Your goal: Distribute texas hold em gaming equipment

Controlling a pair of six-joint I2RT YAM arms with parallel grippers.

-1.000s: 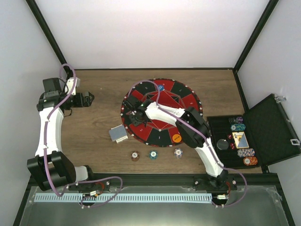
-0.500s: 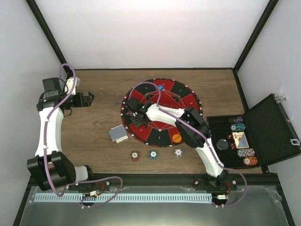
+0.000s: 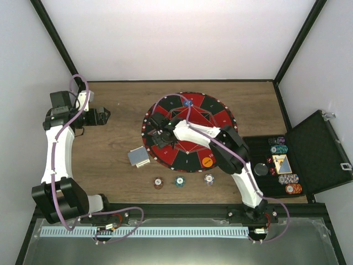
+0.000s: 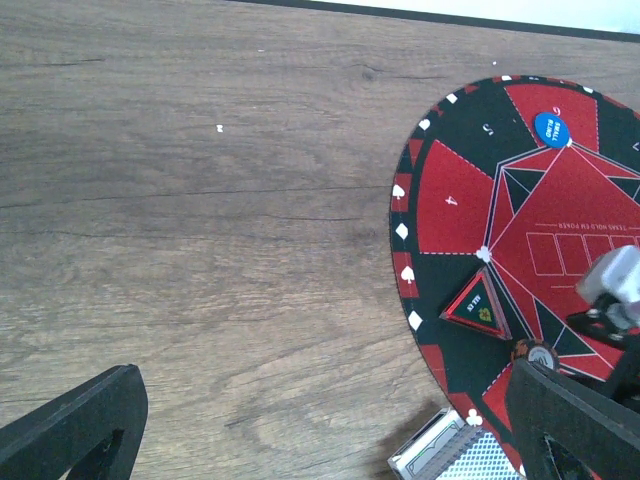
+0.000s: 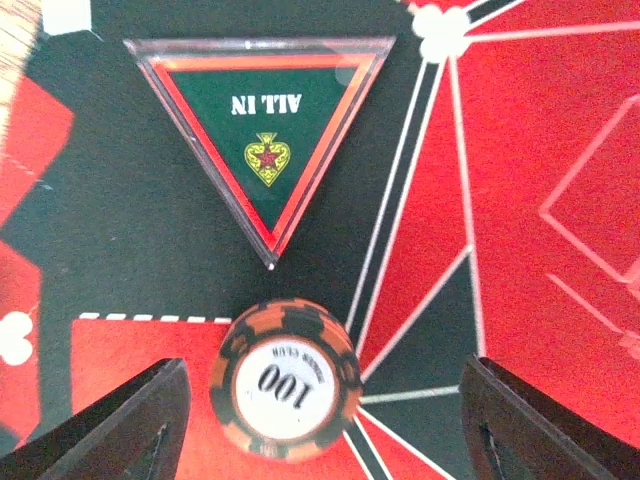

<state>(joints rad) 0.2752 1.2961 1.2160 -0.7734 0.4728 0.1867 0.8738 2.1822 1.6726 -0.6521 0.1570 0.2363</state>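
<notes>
Right gripper [image 5: 325,432]: jaws apart, flanking brown 100 chip [image 5: 288,392], no contact visible. Chip flat on mat [image 3: 220,118], 9 o'clock sector. ALL IN triangle [image 5: 262,130] at chip's 12 o'clock. Left gripper [image 4: 325,430]: spread wide, empty, over table [image 4: 200,200].

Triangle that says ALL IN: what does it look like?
The triangle is a flat token, clear plastic by its look: see-through rim, red-orange band, dark green middle. White letters spell ALL IN, next to a yellow spade with a red star. It lies flat on a black part of the mat, near its edge. One tip points at the brown chip, just short of it.
</notes>
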